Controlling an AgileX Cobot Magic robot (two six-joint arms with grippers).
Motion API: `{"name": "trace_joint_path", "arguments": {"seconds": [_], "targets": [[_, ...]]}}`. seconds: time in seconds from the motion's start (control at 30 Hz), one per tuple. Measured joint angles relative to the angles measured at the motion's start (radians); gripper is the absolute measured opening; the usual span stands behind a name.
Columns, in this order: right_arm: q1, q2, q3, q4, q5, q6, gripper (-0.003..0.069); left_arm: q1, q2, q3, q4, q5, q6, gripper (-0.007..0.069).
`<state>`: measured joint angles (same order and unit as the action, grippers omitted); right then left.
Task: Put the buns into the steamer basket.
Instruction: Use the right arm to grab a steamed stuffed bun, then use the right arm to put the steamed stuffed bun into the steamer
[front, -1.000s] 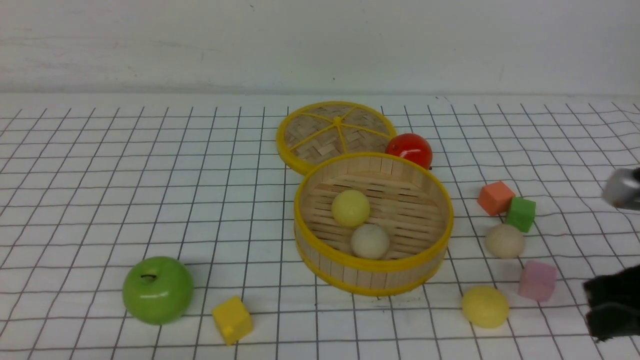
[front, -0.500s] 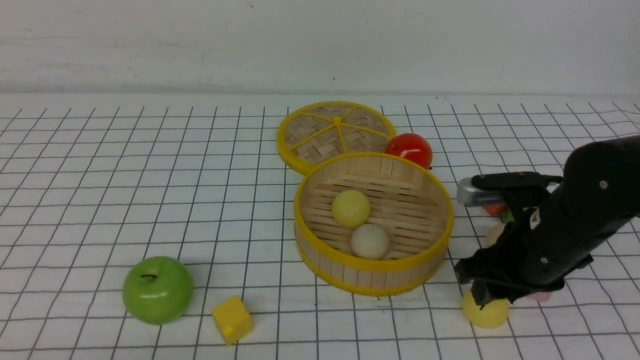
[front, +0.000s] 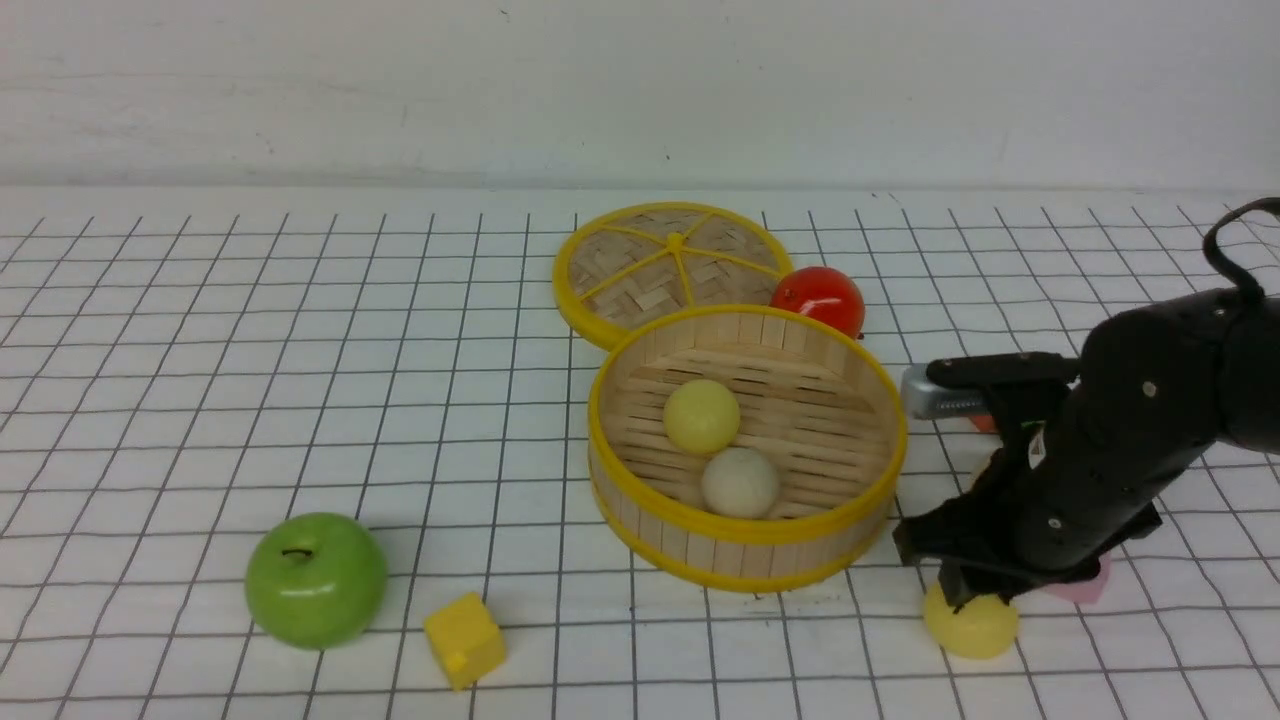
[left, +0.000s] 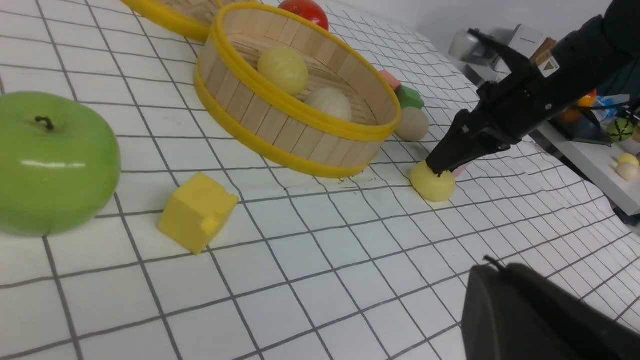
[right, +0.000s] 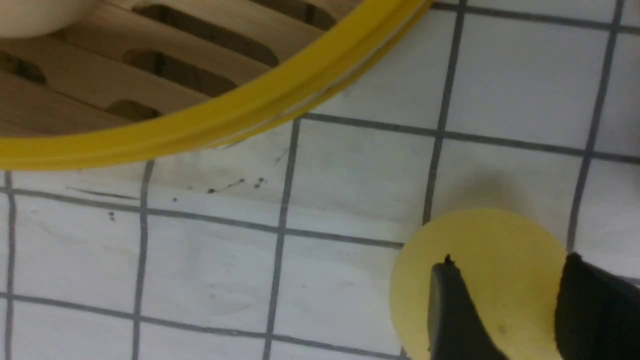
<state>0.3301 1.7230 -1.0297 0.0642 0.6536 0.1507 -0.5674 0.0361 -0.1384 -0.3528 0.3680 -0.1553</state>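
Pale yellow bun just outside the steamer basket, right jaws spread apart over its top

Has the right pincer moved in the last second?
Yes. The right pincer has swung in from the right edge toward the steamer basket and now sits over the yellow bun beside it.

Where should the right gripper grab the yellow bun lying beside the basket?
Across its widest middle, straight down from above. The yellow bun is a smooth ball lying free on the table, so a grip below its crown should hold. The right gripper is above it, jaws apart.
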Motion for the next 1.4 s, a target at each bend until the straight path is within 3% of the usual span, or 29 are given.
{"name": "trace_joint_path", "arguments": {"seconds": [0.23,0.37,0.47,0.53,0.7,0.93,1.23,1.37,1.4], "targets": [[0.000,0.016,-0.004,0.001,-0.008,0.000,0.0283,0.000,0.000,0.000,-0.001,0.000,0.000,-0.0013],[0.000,0.016,-0.004,-0.008,-0.006,0.000,0.0197,0.000,0.000,0.000,-0.001,0.000,0.000,-0.0013],[0.000,0.016,-0.005,-0.015,0.015,-0.019,0.0039,0.000,0.000,0.000,-0.001,0.000,0.000,-0.0013],[0.000,0.010,-0.005,-0.015,0.035,-0.033,0.0003,0.000,0.000,0.000,-0.001,0.000,0.000,-0.0013],[0.000,-0.055,-0.012,-0.010,0.105,-0.039,0.0000,0.000,0.000,0.000,-0.002,0.000,0.000,-0.0013],[0.034,-0.178,-0.208,0.025,0.169,-0.070,0.0004,0.000,0.000,0.000,-0.002,0.000,0.000,-0.0009],[0.037,0.097,-0.412,0.084,0.081,-0.117,0.0015,0.000,0.000,0.000,-0.002,0.000,0.000,-0.0001],[0.038,0.211,-0.466,0.095,0.071,-0.117,0.0062,0.000,0.000,0.000,-0.002,0.000,0.000,0.0005],[0.038,0.241,-0.482,0.095,0.071,-0.117,0.0107,0.000,0.000,0.000,-0.002,0.000,0.000,0.0008]]}}
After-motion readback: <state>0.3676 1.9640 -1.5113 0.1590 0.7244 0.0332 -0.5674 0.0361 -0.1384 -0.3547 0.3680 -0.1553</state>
